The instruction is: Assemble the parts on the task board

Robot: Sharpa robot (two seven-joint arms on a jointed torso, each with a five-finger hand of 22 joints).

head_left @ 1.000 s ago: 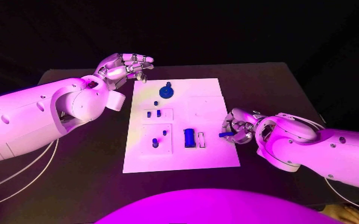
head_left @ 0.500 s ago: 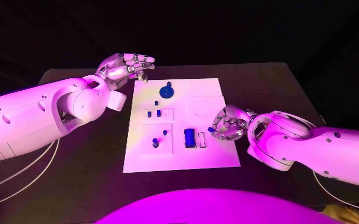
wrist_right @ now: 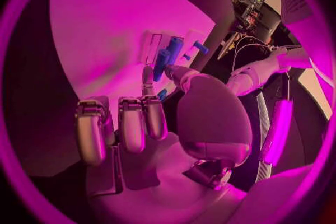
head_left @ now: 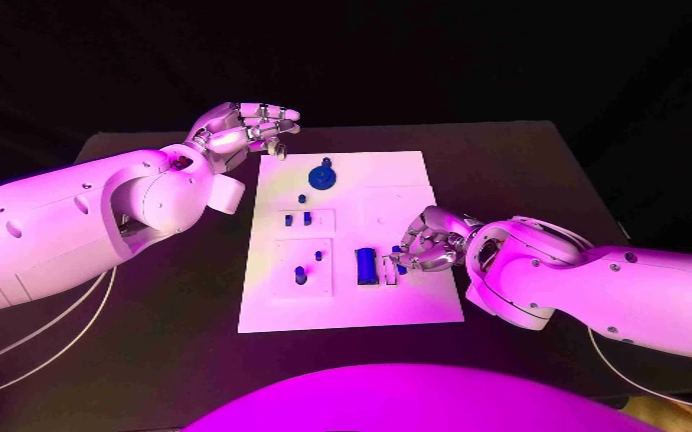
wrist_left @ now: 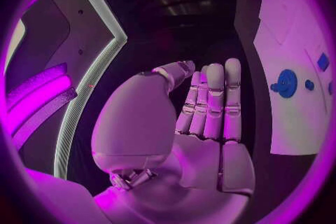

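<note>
The right hand [head_left: 430,242] is over the right part of the task board [head_left: 411,304], its fingers curled in around a small blue part [wrist_right: 162,64] pinched between thumb and fingertips; the right wrist view shows this elongated blue piece standing out beyond the fingertips [wrist_right: 148,75] above the white plate. The hand sits just beside the blue block [head_left: 366,265] set in the plate's lower middle, with a pale upright piece [head_left: 387,270] between them; whether the held part touches the board cannot be told.

The left hand [head_left: 242,130] hangs above the bench [head_left: 159,322] off the far left corner of the board, holding nothing. In the left wrist view its fingers [wrist_left: 213,102] lie side by side, stretched out nearly straight with the thumb alongside.

The task board is a white rectangular plate in the middle of the black bench. On it are a round blue disc [head_left: 323,176] near the far end, a small blue peg [head_left: 302,198] below that, two small blue pieces [head_left: 296,219] in a narrow oblong recess, and another blue peg [head_left: 300,275] in a lower recess to the left of the block
</note>
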